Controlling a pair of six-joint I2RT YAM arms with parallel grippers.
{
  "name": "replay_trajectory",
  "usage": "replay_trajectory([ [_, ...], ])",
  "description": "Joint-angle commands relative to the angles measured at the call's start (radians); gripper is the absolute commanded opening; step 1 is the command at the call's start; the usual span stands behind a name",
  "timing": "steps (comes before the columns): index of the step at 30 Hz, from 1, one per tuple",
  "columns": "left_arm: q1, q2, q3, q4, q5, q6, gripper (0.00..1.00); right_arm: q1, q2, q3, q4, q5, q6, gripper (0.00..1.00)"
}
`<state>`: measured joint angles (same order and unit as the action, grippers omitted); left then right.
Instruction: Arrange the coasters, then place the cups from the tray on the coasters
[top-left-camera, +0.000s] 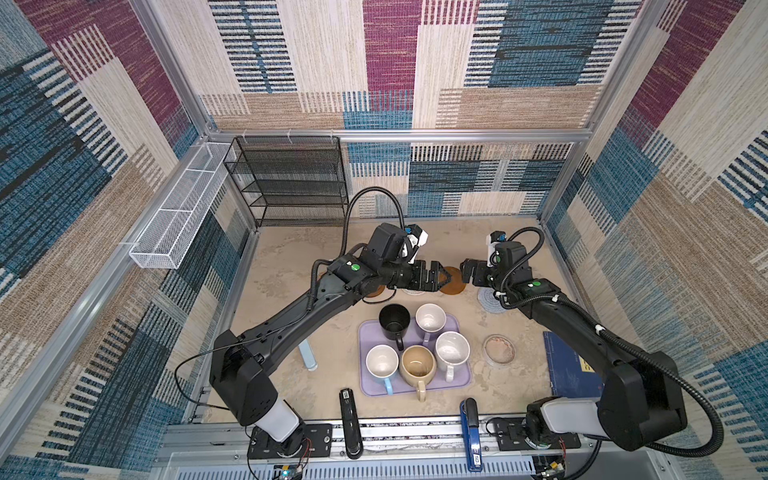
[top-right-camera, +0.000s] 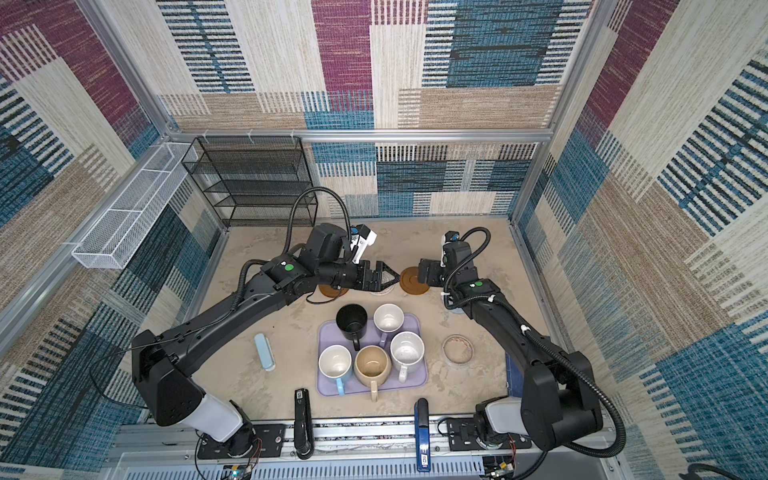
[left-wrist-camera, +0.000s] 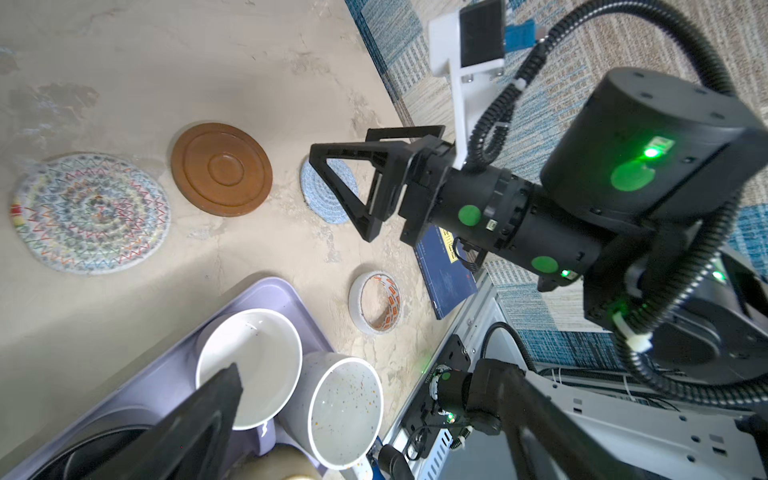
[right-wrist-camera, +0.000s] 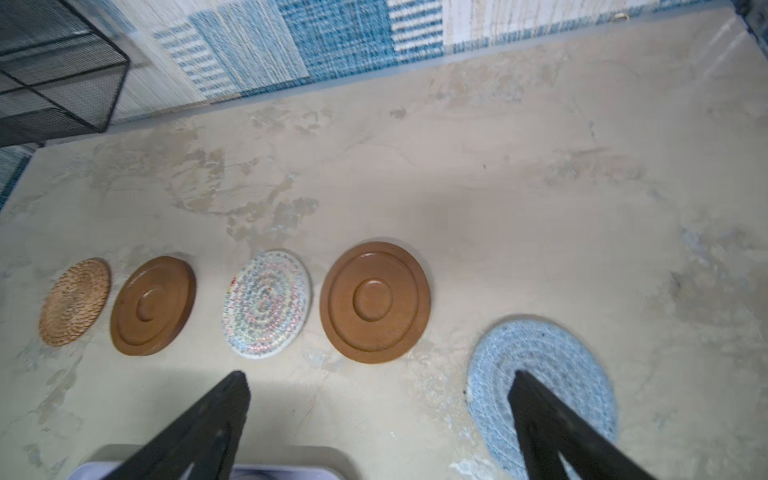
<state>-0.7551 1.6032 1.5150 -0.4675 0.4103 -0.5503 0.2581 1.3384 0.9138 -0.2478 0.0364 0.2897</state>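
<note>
Black triangular fingers of the right gripper (right-wrist-camera: 379, 376) stood spread and empty, one covering part of the woven blue-grey coaster (right-wrist-camera: 540, 349). Beside it lay two ringed wooden coasters (right-wrist-camera: 375, 302), a lacy coaster (right-wrist-camera: 267, 304) and a rattan coaster (right-wrist-camera: 75, 302). The left gripper (top-left-camera: 444, 278) was spread too. Five mugs (top-left-camera: 417, 361) stood on the lavender tray (top-left-camera: 462, 380).

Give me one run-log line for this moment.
coasters: five laid out on table, bare | cups: all five on tray | left gripper: open, empty | right gripper: open, empty

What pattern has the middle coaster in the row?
The middle coaster is whitish with multicoloured zigzags; clearest in left wrist view.
</note>
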Motion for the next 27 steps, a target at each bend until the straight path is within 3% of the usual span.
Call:
replay_trajectory([
  [1,-0.018,0.030,0.024,-0.015,0.019,0.018,1.00,-0.023,0.004,-0.054,0.079,-0.018,0.033,0.99],
  [7,-0.051,0.118,0.084,-0.015,0.012,0.013,1.00,-0.090,0.089,-0.087,0.117,-0.078,0.045,0.92],
  [14,-0.056,0.201,0.112,0.024,-0.022,-0.017,1.00,-0.175,0.172,-0.112,0.134,-0.103,0.065,0.64],
  [27,-0.027,0.238,0.146,-0.037,-0.034,0.031,1.00,-0.181,0.284,-0.087,0.087,-0.082,0.036,0.54],
])
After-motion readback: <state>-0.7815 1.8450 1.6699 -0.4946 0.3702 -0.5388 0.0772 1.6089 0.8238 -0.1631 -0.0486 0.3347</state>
